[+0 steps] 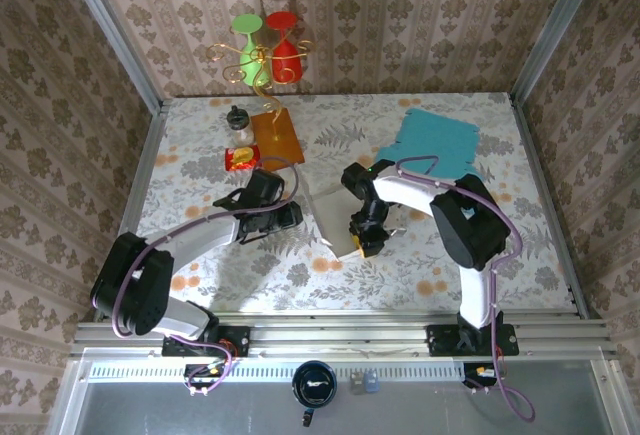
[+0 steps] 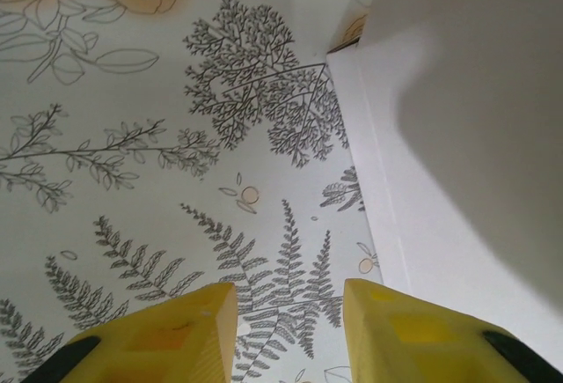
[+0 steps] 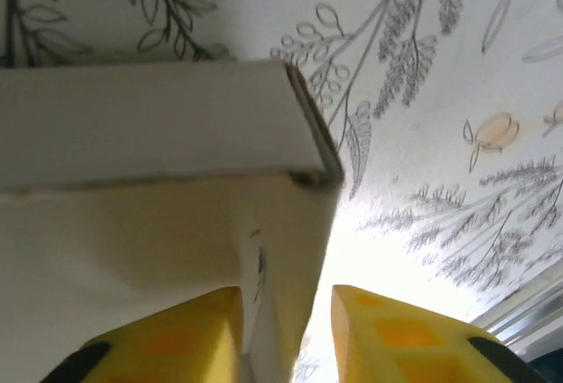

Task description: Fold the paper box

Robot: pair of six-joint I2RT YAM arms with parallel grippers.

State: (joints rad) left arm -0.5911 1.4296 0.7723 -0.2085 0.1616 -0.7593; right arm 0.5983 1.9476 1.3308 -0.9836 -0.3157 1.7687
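Seen from above, the two arms reach in from the near edge of the worktop (image 1: 300, 265) and meet around the paper box (image 1: 335, 217), which lies about mid-worktop between them. The left tool (image 1: 278, 211) sits at the box's 9 o'clock and the right tool (image 1: 365, 240) at its 4 o'clock. The left wrist view has the left tool (image 2: 288, 299) released, with its yellow fingers apart over bare floral worktop and nothing between them. The paper box (image 2: 457, 136) lies toward its 2 o'clock, its flat bottom edge just beside the tool's right-hand finger. In the right wrist view the right tool (image 3: 286, 299) straddles a wall of the paper box (image 3: 149, 119). Its jaws are parted, with a strip of bright worktop showing between the wall and one finger, so I judge it loosely around the wall and not clenched on it. That makes the right arm the nearer one for the next fold. The box's long axis seems to run roughly from 11 to 5 o'clock, though both arms cover much of it and its flaps are hard to make out. Beyond, a red and yellow packet (image 1: 241, 159), an orange sheet (image 1: 275, 133) and a small bottle (image 1: 238, 123) lie toward 11 o'clock. A teal sheet (image 1: 432, 145) lies toward 1 o'clock.
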